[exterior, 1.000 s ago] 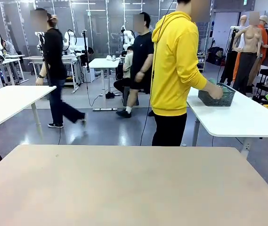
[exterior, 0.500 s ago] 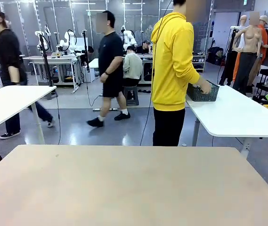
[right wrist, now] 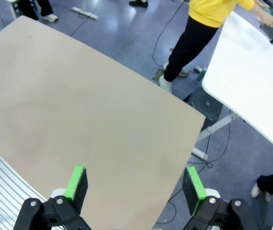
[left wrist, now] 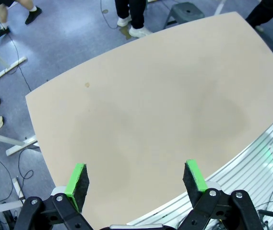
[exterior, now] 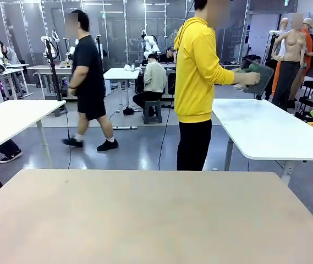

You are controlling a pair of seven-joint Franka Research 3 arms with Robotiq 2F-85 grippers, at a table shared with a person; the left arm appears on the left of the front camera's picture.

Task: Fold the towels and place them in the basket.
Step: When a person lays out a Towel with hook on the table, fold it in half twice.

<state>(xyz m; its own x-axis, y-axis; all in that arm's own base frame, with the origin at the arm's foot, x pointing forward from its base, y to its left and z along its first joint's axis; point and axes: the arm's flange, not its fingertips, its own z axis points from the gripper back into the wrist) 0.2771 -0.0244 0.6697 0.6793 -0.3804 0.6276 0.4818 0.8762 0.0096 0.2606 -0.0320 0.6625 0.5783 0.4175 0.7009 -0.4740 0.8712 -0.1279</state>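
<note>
The dark grey basket [exterior: 259, 77] is in the hands of a person in a yellow hoodie [exterior: 197, 71], who holds it tilted in the air above the white table [exterior: 266, 132] beyond my table. A green towel is in the basket. My left gripper [left wrist: 136, 179] hangs open over the bare beige table [left wrist: 150, 105], nothing between its green pads. My right gripper [right wrist: 135, 184] is also open, high above the same table [right wrist: 78, 110], and holds nothing.
The person stands just past the far edge of my beige table [exterior: 145, 214], at the right of its middle. A second white table [exterior: 7, 124] stands at the back left. Other people walk and sit farther back.
The person has lifted the basket off the white table and now holds it up and tilted. A passer-by in black has walked across the background. My grippers have not moved.
</note>
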